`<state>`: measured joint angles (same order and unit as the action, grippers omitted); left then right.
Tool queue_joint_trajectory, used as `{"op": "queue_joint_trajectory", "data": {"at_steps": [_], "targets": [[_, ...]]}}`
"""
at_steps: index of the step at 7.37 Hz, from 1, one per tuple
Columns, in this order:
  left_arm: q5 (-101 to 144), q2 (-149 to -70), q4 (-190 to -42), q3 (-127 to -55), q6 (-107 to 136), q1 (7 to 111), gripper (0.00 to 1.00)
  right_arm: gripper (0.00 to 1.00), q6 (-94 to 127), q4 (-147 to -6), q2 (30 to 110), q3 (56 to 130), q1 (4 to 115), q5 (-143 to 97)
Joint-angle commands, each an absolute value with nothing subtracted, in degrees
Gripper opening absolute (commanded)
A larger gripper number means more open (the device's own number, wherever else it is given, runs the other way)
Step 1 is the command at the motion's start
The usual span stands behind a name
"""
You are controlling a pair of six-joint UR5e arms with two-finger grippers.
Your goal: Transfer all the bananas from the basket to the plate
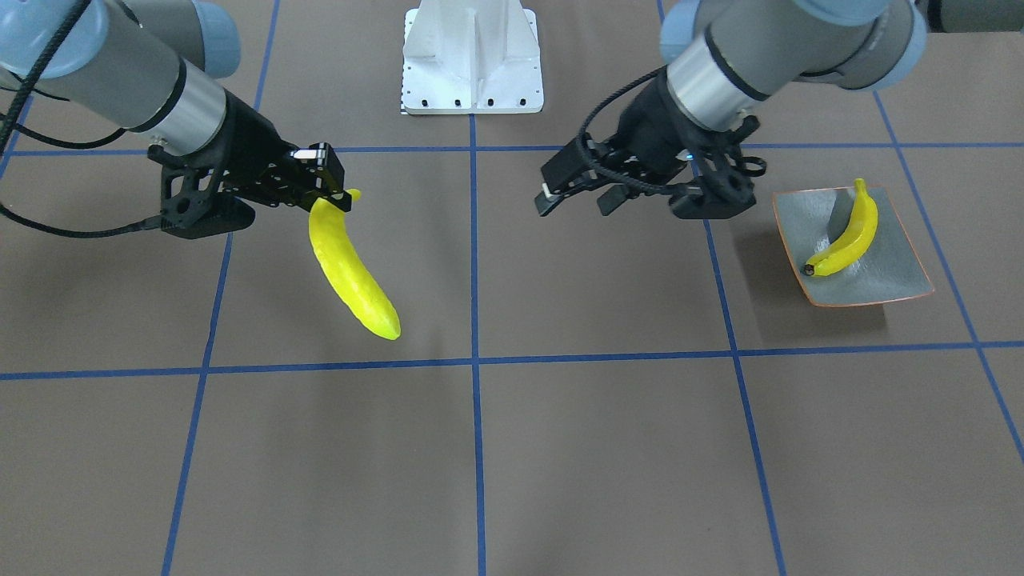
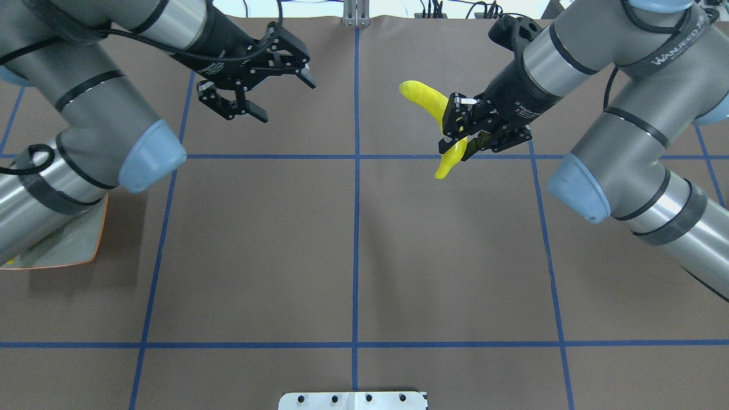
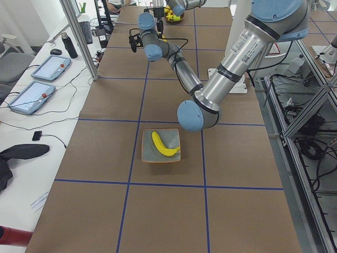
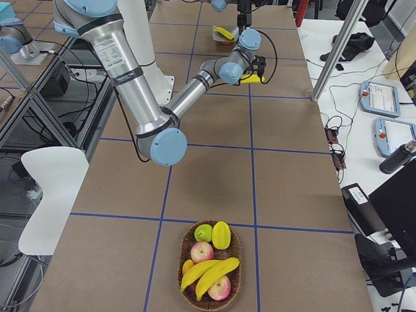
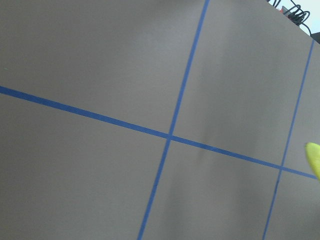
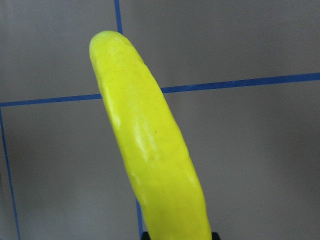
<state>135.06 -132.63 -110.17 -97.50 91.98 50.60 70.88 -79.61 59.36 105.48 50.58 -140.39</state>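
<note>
My right gripper (image 1: 332, 196) is shut on the stem end of a yellow banana (image 1: 352, 276), which hangs tilted above the table and fills the right wrist view (image 6: 150, 145). My left gripper (image 1: 576, 200) hovers open and empty, facing it across the centre line. In the overhead view the right gripper (image 2: 455, 130) and the left gripper (image 2: 285, 98) are well apart. The grey-green plate (image 1: 888, 280) holds one banana (image 1: 848, 236). The basket (image 4: 237, 263) at the table's right end holds two more bananas (image 4: 208, 273).
The basket also holds apples (image 4: 203, 252) and other fruit. The white robot base (image 1: 472, 56) stands at the table's edge. Blue tape lines cross the brown table. A plate corner (image 2: 68, 245) shows under my left arm.
</note>
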Motion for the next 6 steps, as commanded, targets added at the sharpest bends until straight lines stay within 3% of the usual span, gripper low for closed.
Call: {"op": "queue_joint_trajectory", "data": {"at_steps": [1,6], "targets": [[128.99,-139.38,-113.79,-91.68,98.75,46.25,1.0,0.0,78.8,-77.1,58.27,106.0,48.87,-139.75],[127.53,-144.84,-121.62,-82.28,108.61,45.7,1.0,0.0,87.77,-70.79,58.36,108.19,46.94,-134.76]]}}
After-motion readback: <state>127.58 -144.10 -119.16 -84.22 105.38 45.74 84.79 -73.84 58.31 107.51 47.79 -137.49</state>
